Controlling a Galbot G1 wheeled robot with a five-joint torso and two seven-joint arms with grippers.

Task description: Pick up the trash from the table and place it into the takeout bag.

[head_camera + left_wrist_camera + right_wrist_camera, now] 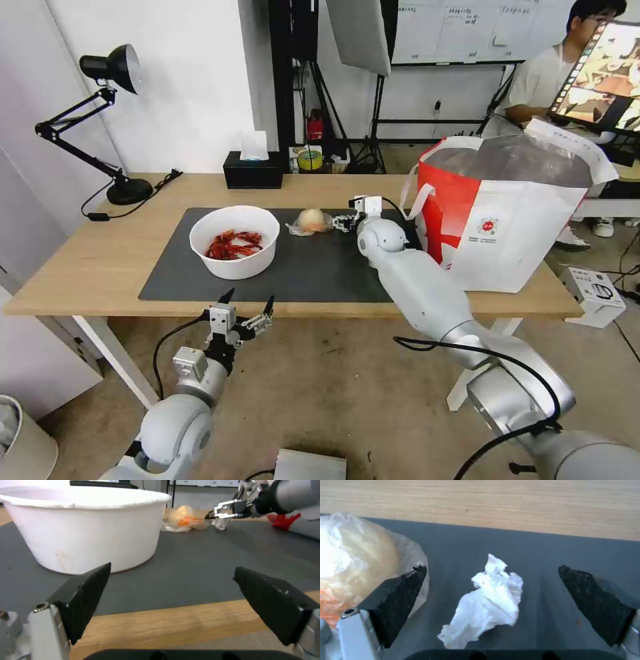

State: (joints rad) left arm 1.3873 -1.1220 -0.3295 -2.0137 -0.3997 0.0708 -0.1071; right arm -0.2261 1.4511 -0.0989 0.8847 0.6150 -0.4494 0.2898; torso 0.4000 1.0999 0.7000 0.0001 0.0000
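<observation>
Paper wad [488, 602] lies centre frame between the spread fingers of the right tool [491, 605]; left tool [248, 305], also spread, waits lower left.

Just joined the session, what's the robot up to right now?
Clearing table trash. The right gripper is down over the dark mat, jaws open either side of the white paper wad, not yet closed on it; the plastic-wrapped lump sits right beside. The left gripper waits open at the table's near edge, facing the white bowl of red shells. The takeout bag stands open at the right end.
</observation>
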